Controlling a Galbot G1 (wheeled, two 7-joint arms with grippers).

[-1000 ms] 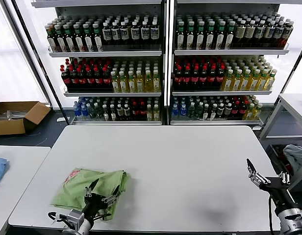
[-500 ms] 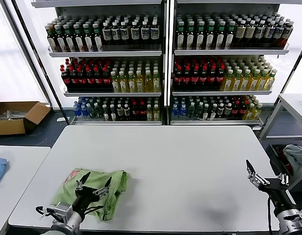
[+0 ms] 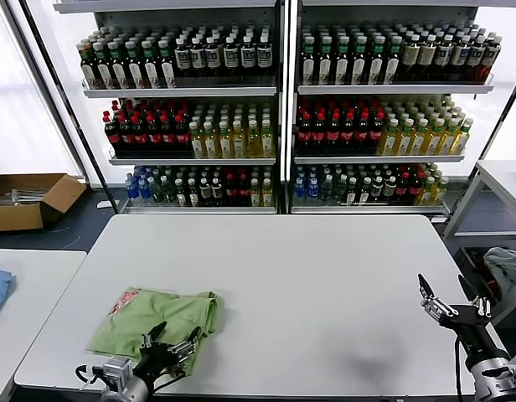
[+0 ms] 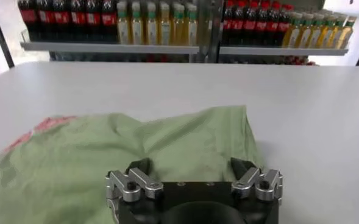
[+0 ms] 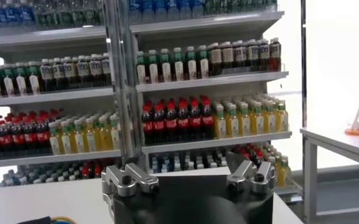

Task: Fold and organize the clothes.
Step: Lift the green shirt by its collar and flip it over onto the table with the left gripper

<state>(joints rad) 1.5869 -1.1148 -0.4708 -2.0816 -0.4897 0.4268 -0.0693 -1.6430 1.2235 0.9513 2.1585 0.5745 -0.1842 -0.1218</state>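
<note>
Folded green shirt (image 3: 157,318) lies on the white table (image 3: 325,285), left gripper (image 3: 170,343) spread over its near edge, right gripper (image 3: 446,295) spread wide, far across the table.

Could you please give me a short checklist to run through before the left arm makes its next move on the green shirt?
1. Left pincer open: ok, fingers spread, nothing between them.
2. Left pincer near the work: ok, above the near edge of the green shirt.
3. Shirt fully on the white table: ok, at its near left corner, inside the edges.
4. Shirt neatly folded: not ok, bunched and wrinkled, red print showing at one end.
5. Right pincer out of the way: ok, open at the table's near right edge, far from the shirt.
</note>
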